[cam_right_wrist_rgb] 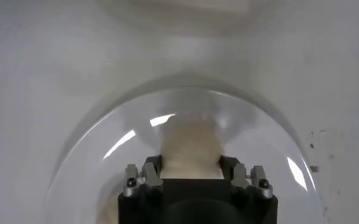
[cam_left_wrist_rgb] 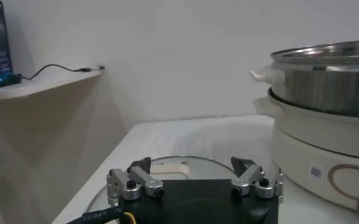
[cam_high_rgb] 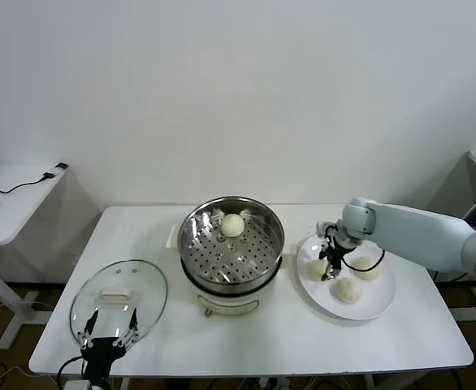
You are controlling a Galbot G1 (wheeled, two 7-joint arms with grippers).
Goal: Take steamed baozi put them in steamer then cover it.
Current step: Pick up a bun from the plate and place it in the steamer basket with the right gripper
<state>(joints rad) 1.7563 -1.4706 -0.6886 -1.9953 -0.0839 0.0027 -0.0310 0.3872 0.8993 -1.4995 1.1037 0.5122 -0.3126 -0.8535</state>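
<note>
A: What's on the bench (cam_high_rgb: 262, 341)?

B: The steamer (cam_high_rgb: 231, 244) stands in the middle with one bun (cam_high_rgb: 233, 225) at its far side. The glass lid (cam_high_rgb: 118, 299) lies flat at the near left.

A: And the plate (cam_high_rgb: 369, 305)?

B: It's to the right, carrying three buns.

A: The arms?

B: The right gripper (cam_right_wrist_rgb: 190, 167) is pinching the plate's left bun (cam_right_wrist_rgb: 190, 149) between its fingers. The left gripper (cam_left_wrist_rgb: 191, 176) hovers spread wide over the lid's near edge.
</note>
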